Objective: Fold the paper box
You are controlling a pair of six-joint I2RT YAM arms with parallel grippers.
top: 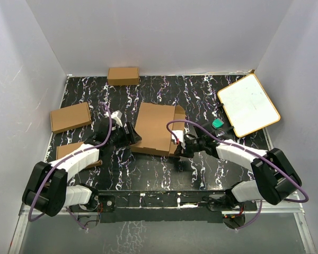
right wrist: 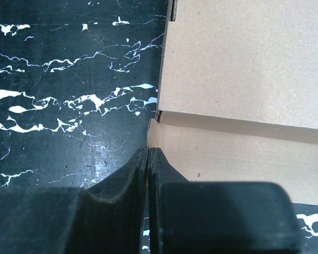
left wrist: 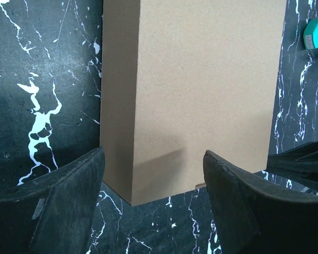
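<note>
The paper box (top: pixel 156 127) was best braced by the open left gripper (left wrist: pixel 153 153) while its flap (right wrist: pixel 228 153) was pinched at the near end by the closed right gripper (right wrist: pixel 148 153).

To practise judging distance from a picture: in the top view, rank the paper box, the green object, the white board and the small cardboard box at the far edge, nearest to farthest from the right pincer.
1. paper box: centre of the table, meeting the right pincer.
2. green object: off to the right.
3. white board: far right corner.
4. small cardboard box: far edge, to the left.
</note>
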